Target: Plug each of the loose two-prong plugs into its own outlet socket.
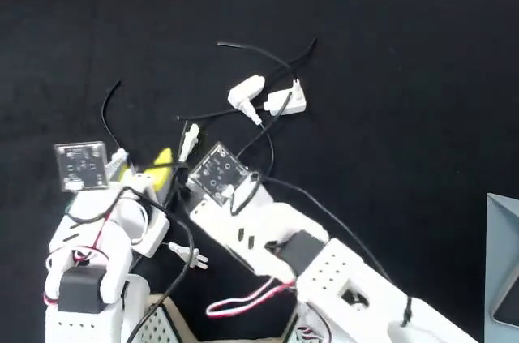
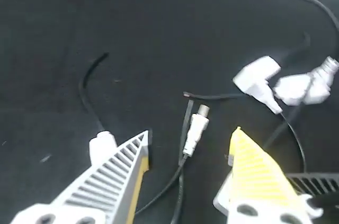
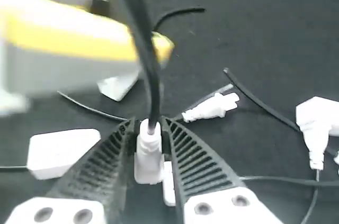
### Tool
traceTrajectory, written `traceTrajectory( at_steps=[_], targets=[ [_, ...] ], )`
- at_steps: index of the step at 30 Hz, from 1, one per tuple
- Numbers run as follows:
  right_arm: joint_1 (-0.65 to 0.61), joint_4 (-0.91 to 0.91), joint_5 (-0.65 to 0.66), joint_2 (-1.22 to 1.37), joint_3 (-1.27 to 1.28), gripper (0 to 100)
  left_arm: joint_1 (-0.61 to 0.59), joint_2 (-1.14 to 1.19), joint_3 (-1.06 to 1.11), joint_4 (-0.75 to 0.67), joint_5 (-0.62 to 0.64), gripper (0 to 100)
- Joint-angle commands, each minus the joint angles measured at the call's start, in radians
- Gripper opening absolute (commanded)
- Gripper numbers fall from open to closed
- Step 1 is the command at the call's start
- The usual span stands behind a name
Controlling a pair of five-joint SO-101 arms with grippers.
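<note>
My left gripper (image 2: 190,132) is open, one finger white and one yellow (image 2: 254,166). A white two-prong plug (image 2: 195,128) on a black cord lies on the black table just ahead of its gap. Another small white plug end (image 2: 102,144) lies beside the white finger. My right gripper (image 3: 150,128) is shut on a white plug (image 3: 148,155) whose black cord runs up past the camera. In the high view the left gripper (image 1: 150,169) and the right arm (image 1: 259,233) sit close together. Two white outlet pieces (image 1: 246,92) (image 1: 285,101) lie farther back.
A loose white plug (image 1: 188,256) lies by the left arm's base. A white block (image 3: 61,150) sits beside my right gripper. Black cords (image 1: 259,55) cross the middle of the table. A grey object (image 1: 503,262) stands at the right edge.
</note>
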Motion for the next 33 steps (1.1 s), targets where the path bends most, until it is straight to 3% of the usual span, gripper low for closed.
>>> traceTrajectory(
  at_steps=[1,5,10,16,19,24,33],
  targets=[
    [-0.034,0.066,-0.018,-0.077,-0.007,1.1,0.107,-0.005,-0.007,-0.012,-0.078,25],
    [-0.034,0.069,-0.018,-0.058,-0.005,1.1,0.143,-0.006,0.005,-0.011,-0.103,25],
    [-0.032,0.069,-0.012,-0.012,-0.013,1.1,0.237,-0.006,0.013,0.035,-0.233,25],
    [-0.031,0.069,-0.011,0.005,-0.013,1.1,0.243,-0.006,0.007,0.038,-0.245,25],
    [-0.018,0.071,-0.011,0.007,-0.013,1.1,0.157,-0.006,0.001,0.017,-0.236,25],
    [0.052,0.069,-0.011,0.008,-0.015,1.1,-0.081,-0.006,0.007,-0.071,-0.104,25],
    [0.069,0.048,-0.011,0.251,-0.119,1.1,-0.125,-0.006,0.001,-0.071,-0.075,25]
  ],
)
